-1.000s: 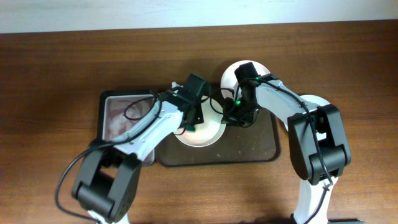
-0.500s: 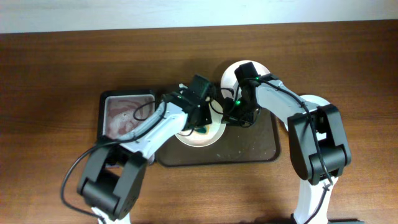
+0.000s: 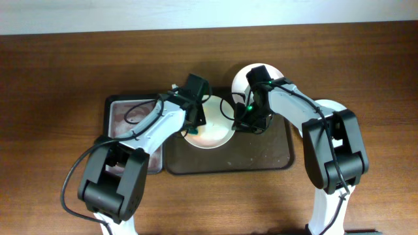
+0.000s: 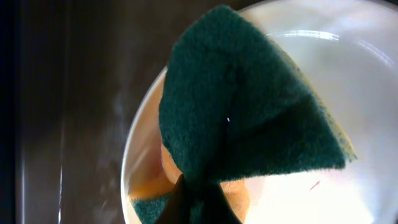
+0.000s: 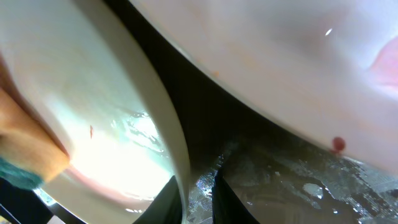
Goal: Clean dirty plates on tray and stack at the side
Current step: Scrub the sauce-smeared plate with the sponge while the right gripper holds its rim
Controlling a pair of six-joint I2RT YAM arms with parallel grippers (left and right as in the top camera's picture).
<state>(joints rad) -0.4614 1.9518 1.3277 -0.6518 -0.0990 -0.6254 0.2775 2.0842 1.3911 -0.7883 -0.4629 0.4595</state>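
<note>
The plate (image 3: 215, 134) being wiped lies on the tray (image 3: 274, 154). It sits directly under the left gripper (image 4: 196, 206), and its near rim runs in between the fingers of the right gripper (image 5: 196, 198). Being round, it has no long axis. Its hollow faces up, and I cannot tell whether it sits quite level.

The left gripper is clamped on a folded green sponge (image 4: 249, 112) (orange underside showing), which fans out ahead of its fingertips over the plate's inner slope. The right gripper is slightly open around the plate's rim.

To wipe well, I would press the sponge flatter and sweep from the middle out to the rim. The passes should cover the small reddish flecks on the white. The rim grip needs to be firm, since the tray under the right gripper looks wet and the plate could skate.

Ahead of the right gripper's fingers lies a second plate (image 3: 240, 81), which carries a red spot. Behind the left gripper, under its forearm, is a grey tray (image 3: 127, 117).
</note>
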